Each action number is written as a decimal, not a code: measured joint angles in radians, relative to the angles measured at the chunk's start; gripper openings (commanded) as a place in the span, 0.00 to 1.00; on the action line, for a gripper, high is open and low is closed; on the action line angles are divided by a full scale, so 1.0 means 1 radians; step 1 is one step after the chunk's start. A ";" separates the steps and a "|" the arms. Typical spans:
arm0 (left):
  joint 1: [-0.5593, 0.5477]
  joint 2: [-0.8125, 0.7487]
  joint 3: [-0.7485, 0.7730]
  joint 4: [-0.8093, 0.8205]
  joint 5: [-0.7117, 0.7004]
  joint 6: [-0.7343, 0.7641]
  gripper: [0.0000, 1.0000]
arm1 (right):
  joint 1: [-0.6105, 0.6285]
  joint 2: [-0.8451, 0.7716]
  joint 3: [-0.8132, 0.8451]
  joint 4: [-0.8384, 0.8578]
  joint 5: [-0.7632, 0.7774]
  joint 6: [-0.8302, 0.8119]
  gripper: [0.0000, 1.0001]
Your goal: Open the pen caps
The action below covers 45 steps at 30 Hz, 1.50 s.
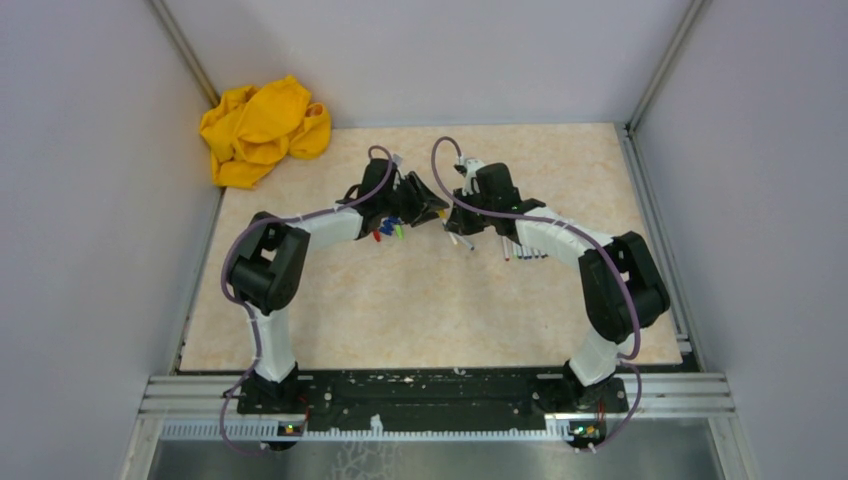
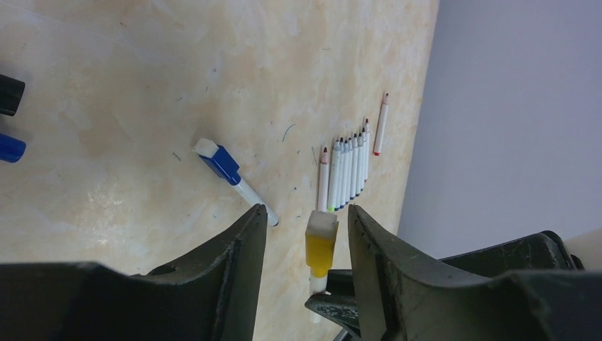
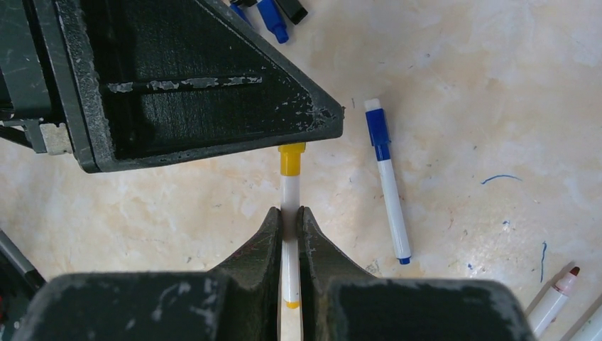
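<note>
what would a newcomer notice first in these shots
At the centre, the right tool is shut on a white pen barrel while the left tool stands open around its yellow cap. Next come the crumpled yellow cloth in the far left corner and a neat row of uncapped pens lying further right.

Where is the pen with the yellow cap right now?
Middle of the top view: the right gripper pinches its white barrel, its yellow cap between the open fingers of the left gripper, a blue-capped pen lying nearby.
</note>
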 measured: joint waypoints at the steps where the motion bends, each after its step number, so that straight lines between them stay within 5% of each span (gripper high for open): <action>1: 0.000 0.000 0.000 0.003 0.000 -0.002 0.49 | 0.000 0.000 0.000 0.000 -0.003 0.001 0.00; 12: 0.000 0.000 0.000 0.061 0.012 -0.035 0.21 | 0.000 0.002 0.000 0.022 -0.018 0.016 0.00; 16: 0.002 0.000 -0.009 0.067 0.011 -0.035 0.00 | 0.000 0.002 0.000 0.023 -0.018 0.018 0.00; 19: 0.002 0.000 -0.012 0.076 0.013 -0.039 0.00 | 0.000 0.002 0.000 0.022 -0.017 0.022 0.00; 24: 0.002 -0.002 -0.026 0.095 0.010 -0.044 0.00 | 0.000 0.002 0.000 0.022 -0.016 0.024 0.18; 31: -0.007 -0.011 -0.036 0.105 0.011 -0.050 0.00 | 0.006 0.003 0.000 0.045 -0.018 0.025 0.23; 36: -0.011 -0.016 -0.036 0.105 0.012 -0.053 0.00 | 0.011 0.010 0.000 0.045 -0.016 0.025 0.20; 39: -0.012 -0.023 -0.036 0.105 0.012 -0.053 0.00 | 0.011 0.015 0.000 0.045 -0.014 0.023 0.00; 45: -0.013 -0.035 -0.036 0.100 -0.019 -0.040 0.00 | 0.012 0.017 0.000 0.060 -0.006 0.024 0.00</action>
